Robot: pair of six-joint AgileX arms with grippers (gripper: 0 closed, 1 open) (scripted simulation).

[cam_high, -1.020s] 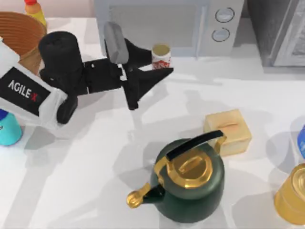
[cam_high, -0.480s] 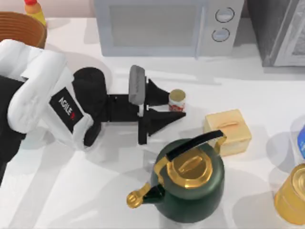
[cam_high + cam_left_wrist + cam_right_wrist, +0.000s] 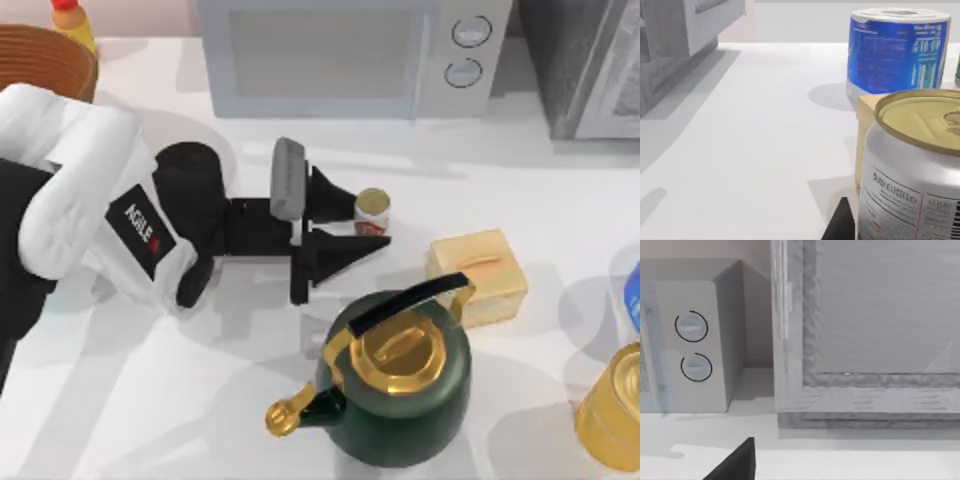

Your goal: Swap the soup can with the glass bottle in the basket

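Can (image 3: 372, 212): small, slim, white body with a red label band, flat tan-gold round top. In the left wrist view it (image 3: 912, 170) shows up close as a silvery-white cylinder with a gold rimmed lid and fine printed text on its side. Upright, out on the white table (image 3: 180, 400), just above the kettle (image 3: 395, 385) and to the left of the butter-yellow block (image 3: 478, 276).

Left gripper (image 3: 365, 226): its two black fingers sit on either side of the can, closed against it, one finger (image 3: 330, 195) on the far side from the kettle, the other on the side nearer the kettle. The arm reaches in from the kettle's upper left.

Kettle: dark green, gold lid and spout, black handle; apart from the can.

Basket (image 3: 45, 65): tan-brown wicker, far up-left of the kettle at the table's corner, with a yellow bottle with a red cap (image 3: 72, 22) beside it.

Microwave (image 3: 350, 55): directly beyond the kettle, at the back of the table.

Golden-yellow can (image 3: 615, 410): right of the kettle, at the table's right side. Blue-labelled can (image 3: 897, 50): to the right of the yellow block.

Right gripper: cannot tell its state.
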